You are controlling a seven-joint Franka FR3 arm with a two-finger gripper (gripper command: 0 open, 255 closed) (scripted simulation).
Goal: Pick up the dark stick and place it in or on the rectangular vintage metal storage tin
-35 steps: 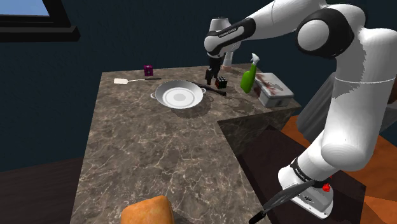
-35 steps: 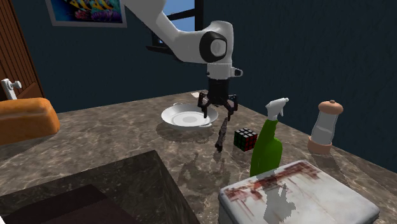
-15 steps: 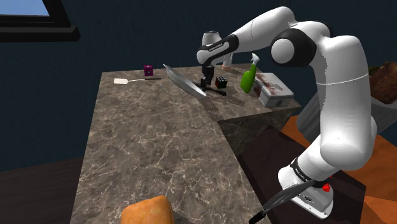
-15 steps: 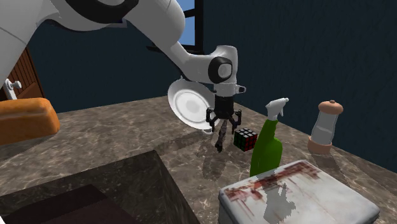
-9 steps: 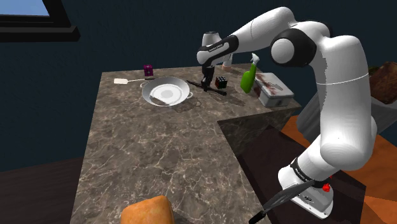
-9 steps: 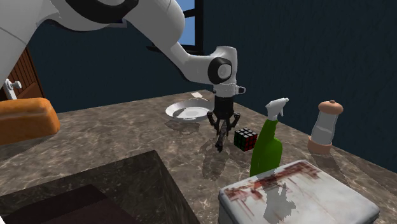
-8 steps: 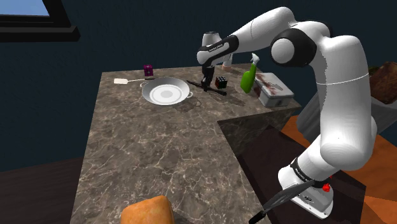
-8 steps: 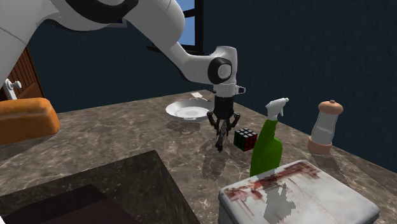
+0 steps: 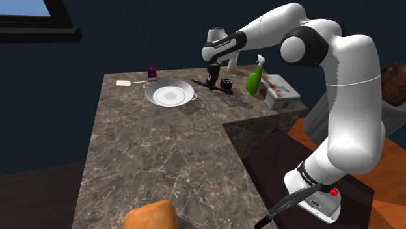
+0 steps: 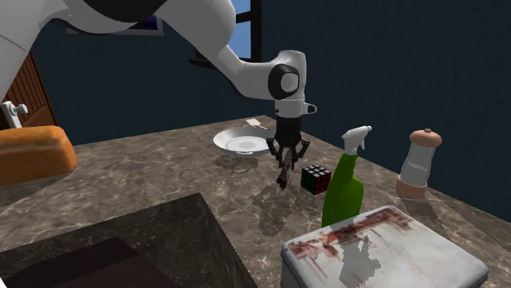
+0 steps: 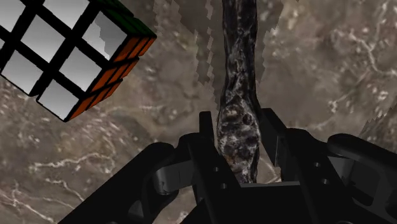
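The jaws are pinching the stick [image 11: 236,121] near its middle. In the wrist view both of them press its knobbly sides, and part of it runs out ahead over the desk [image 11: 331,70], past the cube [image 11: 70,51]. Half a second ago the arm [image 10: 246,78] sat lower, with one end of the stick down at the desk. Now it is a little higher in both outside views. In the second exterior view that end hangs just above its own shadow, so I judge the stick has left the desk, though only barely. The grip has held through that first bit of lift.

The pan [image 9: 170,95] has also changed. A second ago it was tipped up on edge beside the jaws. It now lies flat, further toward the shoulder view's left than at the start, and apart from the stick.

So the pick looks done and the carry is what remains. The tin [image 9: 281,93] stands well apart toward the shoulder view's right, its top looking closed. The green bottle [image 9: 252,80] and the cube are between it and the jaws. The stick needs more height before going across, or its hanging end may clip either one. With the top closed, it would go on the tin rather than in it.
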